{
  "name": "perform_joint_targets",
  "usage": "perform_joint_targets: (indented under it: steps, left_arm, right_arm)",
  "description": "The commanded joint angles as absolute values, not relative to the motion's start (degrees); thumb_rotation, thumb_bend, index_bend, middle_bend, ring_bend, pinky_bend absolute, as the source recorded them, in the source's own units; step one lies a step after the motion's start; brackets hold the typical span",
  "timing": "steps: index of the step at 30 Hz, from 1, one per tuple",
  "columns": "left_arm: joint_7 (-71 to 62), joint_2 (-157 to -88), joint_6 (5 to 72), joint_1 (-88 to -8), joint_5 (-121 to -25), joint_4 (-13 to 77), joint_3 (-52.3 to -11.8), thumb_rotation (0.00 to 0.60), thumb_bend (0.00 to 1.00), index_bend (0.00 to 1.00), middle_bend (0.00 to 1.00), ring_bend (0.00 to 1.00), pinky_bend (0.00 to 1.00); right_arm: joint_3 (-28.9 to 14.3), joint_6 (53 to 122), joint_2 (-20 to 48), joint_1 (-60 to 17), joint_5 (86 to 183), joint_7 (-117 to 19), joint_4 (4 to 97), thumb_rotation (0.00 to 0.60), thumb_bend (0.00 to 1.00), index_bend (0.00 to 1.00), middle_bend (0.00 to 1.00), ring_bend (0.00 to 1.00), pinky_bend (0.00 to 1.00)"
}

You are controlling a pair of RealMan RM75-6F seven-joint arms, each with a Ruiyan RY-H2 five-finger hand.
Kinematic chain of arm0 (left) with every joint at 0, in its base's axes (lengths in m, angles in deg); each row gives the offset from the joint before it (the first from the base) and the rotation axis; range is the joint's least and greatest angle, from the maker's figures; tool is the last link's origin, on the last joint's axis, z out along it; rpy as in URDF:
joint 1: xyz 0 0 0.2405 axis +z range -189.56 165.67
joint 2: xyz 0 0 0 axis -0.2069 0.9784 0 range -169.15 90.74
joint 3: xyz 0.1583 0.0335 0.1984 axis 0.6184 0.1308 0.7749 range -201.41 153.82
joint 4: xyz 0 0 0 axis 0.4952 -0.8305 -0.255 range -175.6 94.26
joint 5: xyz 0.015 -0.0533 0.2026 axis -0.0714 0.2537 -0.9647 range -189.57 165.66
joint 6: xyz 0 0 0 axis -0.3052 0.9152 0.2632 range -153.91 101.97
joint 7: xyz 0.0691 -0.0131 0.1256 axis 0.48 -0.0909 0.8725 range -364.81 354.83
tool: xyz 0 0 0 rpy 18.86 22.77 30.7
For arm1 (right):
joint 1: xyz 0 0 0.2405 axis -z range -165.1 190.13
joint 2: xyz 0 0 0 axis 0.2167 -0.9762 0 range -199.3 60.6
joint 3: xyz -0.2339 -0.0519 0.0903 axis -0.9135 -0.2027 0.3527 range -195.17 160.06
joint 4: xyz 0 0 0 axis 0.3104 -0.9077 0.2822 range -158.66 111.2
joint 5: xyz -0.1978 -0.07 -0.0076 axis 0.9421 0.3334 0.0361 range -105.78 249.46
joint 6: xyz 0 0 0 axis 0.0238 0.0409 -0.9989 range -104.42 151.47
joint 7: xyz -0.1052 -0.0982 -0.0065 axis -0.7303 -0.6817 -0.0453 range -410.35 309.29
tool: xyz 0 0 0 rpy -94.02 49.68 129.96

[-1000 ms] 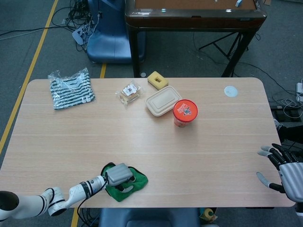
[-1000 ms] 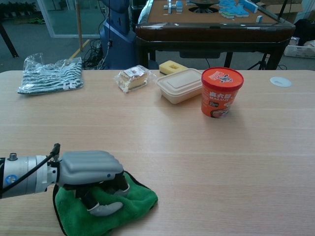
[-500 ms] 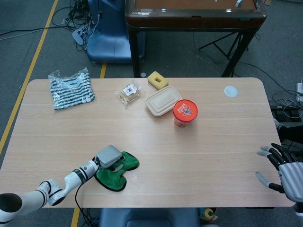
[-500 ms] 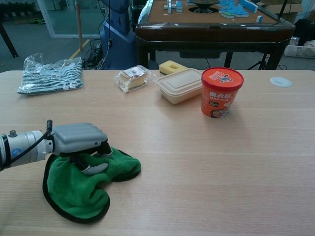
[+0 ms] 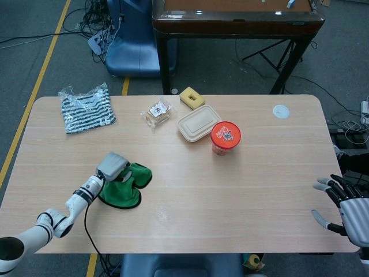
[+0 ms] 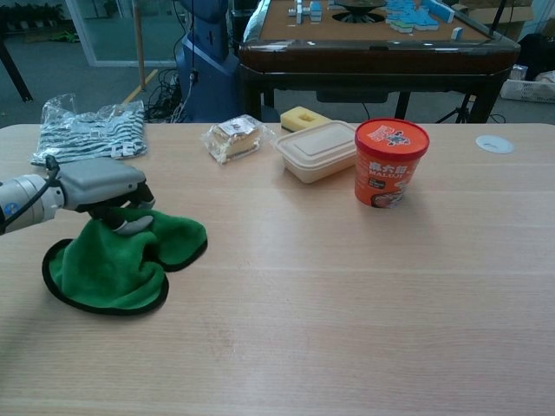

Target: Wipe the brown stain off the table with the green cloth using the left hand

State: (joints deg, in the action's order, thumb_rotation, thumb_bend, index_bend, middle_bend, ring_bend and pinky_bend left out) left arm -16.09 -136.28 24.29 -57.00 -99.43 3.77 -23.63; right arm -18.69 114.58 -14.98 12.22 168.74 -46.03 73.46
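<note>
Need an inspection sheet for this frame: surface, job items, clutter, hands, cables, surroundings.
Surface: wooden table; faint pale smear near the front edge, no brown stain seen.
Job's things: green cloth is bunched up on the table's left part.
Clutter: striped bag, wrapped snack, yellow sponge, lidded box, red cup, white disc.
Hands: left hand drags the cloth; right hand open, off the table edge.
Cables: black cable along the left forearm; floor cables.
Surroundings: dark table, blue base.

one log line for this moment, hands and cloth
left hand: gripping green cloth, dragging it across table | right hand: open, idle at right edge | brown stain: not visible
</note>
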Motion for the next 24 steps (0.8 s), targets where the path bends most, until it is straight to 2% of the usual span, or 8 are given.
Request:
perform_joint_targets:
  steps: [1, 8, 14, 17, 18, 20, 22, 24]
  left_arm:
    - [-16.4, -133.8, 27.0, -57.0, -98.2, 5.8, -26.0, 0.6, 0.46, 0.7, 0.8, 0.78, 1.0]
    - [-15.9, -129.9, 30.9, -57.2, -96.0, 11.5, -30.1, 0.6, 0.46, 0.7, 0.8, 0.78, 1.0]
    - [-14.2, -130.3, 31.7, -57.8, -94.4, 11.5, -32.2, 0.6, 0.46, 0.7, 0.8, 0.77, 1.0]
    - [-12.7, -131.0, 30.8, -57.9, -93.0, 10.9, -32.8, 0.6, 0.45, 0.65, 0.75, 0.73, 0.95]
    - [-11.8, -131.1, 29.8, -57.9, -92.1, 10.9, -32.9, 0.6, 0.45, 0.6, 0.69, 0.68, 0.92]
    - [-9.5, -130.8, 26.6, -58.0, -89.7, 11.8, -33.2, 0.6, 0.43, 0.4, 0.48, 0.5, 0.8]
    - [-6.5, -129.5, 21.5, -58.2, -85.5, 14.4, -33.8, 0.6, 0.32, 0.1, 0.15, 0.22, 0.57]
    - [-4.6, -128.1, 18.8, -58.1, -81.7, 17.6, -35.0, 0.6, 0.24, 0.01, 0.02, 0.09, 0.41]
  right_arm:
    - [-18.7, 114.6, -14.9, 12.2, 168.8, -45.9, 73.2, 0.6, 0.33, 0.3, 0.26, 0.14, 0.19]
    - [-18.6, 114.1, -14.5, 11.9, 168.7, -45.4, 72.8, 0.6, 0.33, 0.3, 0.26, 0.14, 0.19]
    - [-18.6, 114.0, -14.5, 11.8, 168.5, -45.2, 72.6, 0.6, 0.33, 0.3, 0.26, 0.14, 0.19]
    - [-18.6, 114.0, -14.4, 11.9, 168.4, -45.0, 72.4, 0.6, 0.33, 0.3, 0.26, 0.14, 0.19]
    - [-18.6, 114.0, -14.4, 12.0, 168.3, -45.0, 72.3, 0.6, 0.33, 0.3, 0.26, 0.14, 0.19]
    - [-18.7, 114.1, -14.4, 12.0, 168.3, -44.9, 72.2, 0.6, 0.33, 0.3, 0.26, 0.14, 0.19]
    - [-18.6, 114.2, -14.4, 12.0, 168.3, -44.7, 72.1, 0.6, 0.33, 0.3, 0.26, 0.14, 0.19]
    - [-18.6, 114.2, -14.4, 12.0, 168.3, -44.7, 72.0, 0.6, 0.33, 0.3, 0.26, 0.14, 0.19]
